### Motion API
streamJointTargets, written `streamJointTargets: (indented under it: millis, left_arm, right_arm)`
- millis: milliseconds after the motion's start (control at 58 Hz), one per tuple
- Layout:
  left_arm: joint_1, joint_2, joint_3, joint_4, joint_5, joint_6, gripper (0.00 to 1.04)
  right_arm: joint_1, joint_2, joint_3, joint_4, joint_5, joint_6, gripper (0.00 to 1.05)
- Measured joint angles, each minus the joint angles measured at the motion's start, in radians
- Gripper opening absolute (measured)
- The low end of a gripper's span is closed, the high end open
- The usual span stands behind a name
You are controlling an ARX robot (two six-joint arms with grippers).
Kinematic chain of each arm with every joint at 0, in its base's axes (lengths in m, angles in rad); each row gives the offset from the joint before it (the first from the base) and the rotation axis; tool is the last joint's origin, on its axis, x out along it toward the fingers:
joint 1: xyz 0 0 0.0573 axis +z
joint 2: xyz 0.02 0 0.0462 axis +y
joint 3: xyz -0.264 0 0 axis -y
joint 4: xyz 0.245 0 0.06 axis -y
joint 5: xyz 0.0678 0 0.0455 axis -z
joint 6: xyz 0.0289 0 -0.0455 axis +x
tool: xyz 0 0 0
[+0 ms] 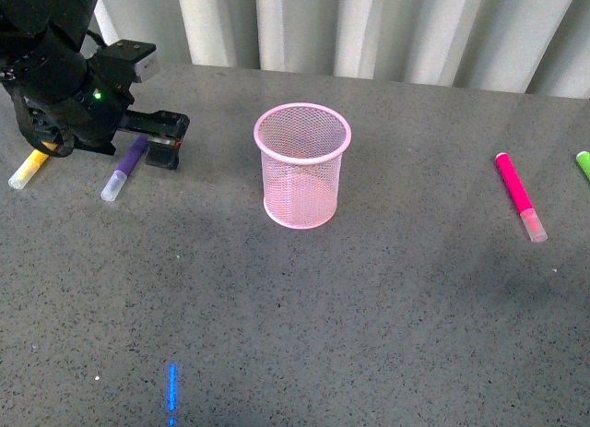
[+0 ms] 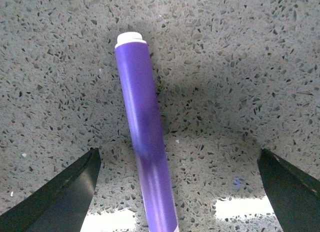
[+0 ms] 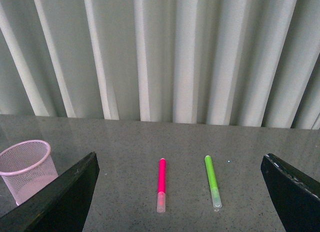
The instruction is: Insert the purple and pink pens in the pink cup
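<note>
Front view, table (image 1: 369, 335): grey speckled stone, flat and matte.
Left gripper (image 2: 178, 157): jaws spread wide, the purple pen (image 2: 142, 127) lying between them, nothing gripped.
Right gripper (image 3: 180, 162): equally wide, empty, looking toward the pink pen (image 1: 518, 195).
Pink cup (image 1: 302, 166): mid-table, upright mesh cylinder, solid rim, open mouth.
Purple pen: flat, left of cup; smooth round barrel may roll, so centre it, then close across mid-barrel.
Pink pen: flat, well right of cup.

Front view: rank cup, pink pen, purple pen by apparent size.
1. cup
2. pink pen
3. purple pen, but the left gripper may hide its far end, so the pens could match.
</note>
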Motion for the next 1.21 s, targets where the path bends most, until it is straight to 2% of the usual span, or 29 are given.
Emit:
streamJointTargets:
  millis: [241,431,741,913,1206]
  left_arm:
    - [-0.003,0.043,0.087,-0.073,-0.029,0.034,0.98]
    - [-0.006,0.057,0.113,-0.112,-0.048,0.048,0.59]
    - [-0.006,0.031,0.057,-0.073,-0.003,0.031,0.14]
    - [-0.005,-0.001,-0.007,0.021,0.0,0.013,0.12]
    - [-0.003,-0.108,-0.161,0.25,0.058,-0.068,0.12]
  right_arm:
    - [0.0,0.0,0.0,0.0,0.0,0.0,0.98]
    - [0.0,0.0,0.0,0.0,0.0,0.0,0.98]
    - [0.0,0.0,0.0,0.0,0.0,0.0,0.98]
    - [0.0,0.0,0.0,0.0,0.0,0.0,0.98]
    - [0.0,0.0,0.0,0.0,0.0,0.0,0.98]
